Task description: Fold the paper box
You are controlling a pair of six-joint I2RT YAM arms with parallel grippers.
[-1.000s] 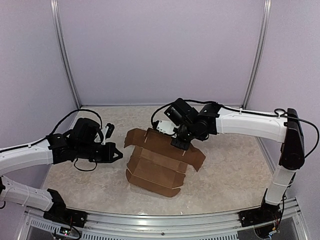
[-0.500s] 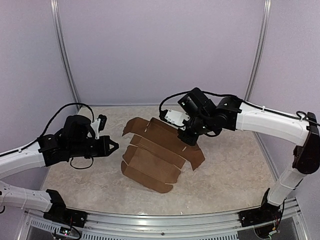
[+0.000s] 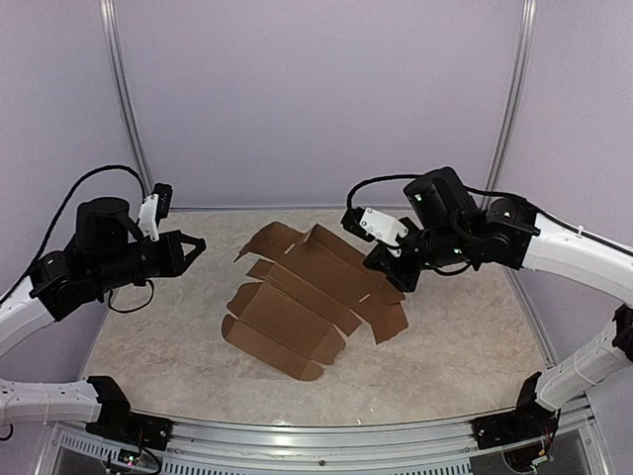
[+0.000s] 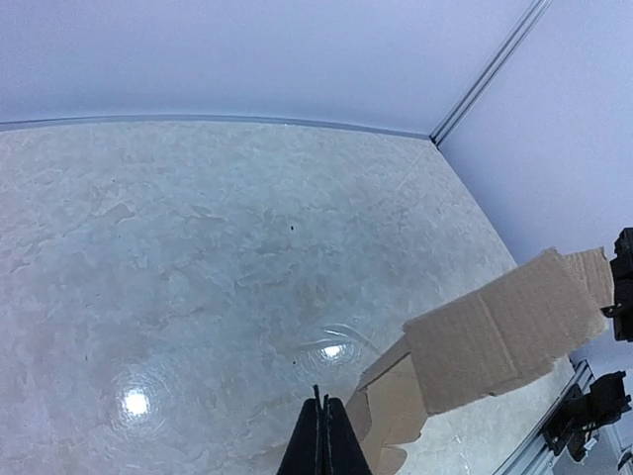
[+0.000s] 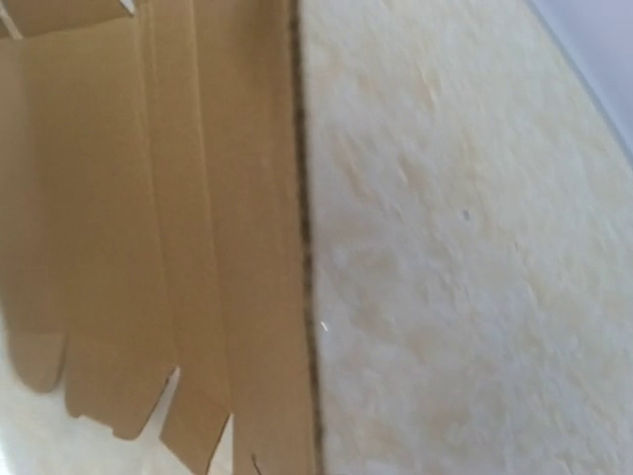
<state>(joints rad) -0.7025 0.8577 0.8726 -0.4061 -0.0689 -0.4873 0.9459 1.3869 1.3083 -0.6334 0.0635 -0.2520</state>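
Left gripper [image 3: 198,242]: hangs above the left of the marbled table [image 3: 465,336], fingers [image 4: 318,440] pressed together, grasping nothing, well apart from the cardboard.

Paper box [image 3: 297,307]: hangs opened out over the table's middle, between the two arms, as a mostly flat die-cut sheet. Shows plain brown cardboard with creased panels, rounded tabs and small slots along its edges. Holds nothing. Is held up off the table by the right gripper, as seen from the left wrist [image 4: 495,336].

Right gripper [image 3: 381,262]: holds the sheet up by its right edge. Own fingers out of the right wrist view, which shows only sheet [image 5: 148,247] and table.
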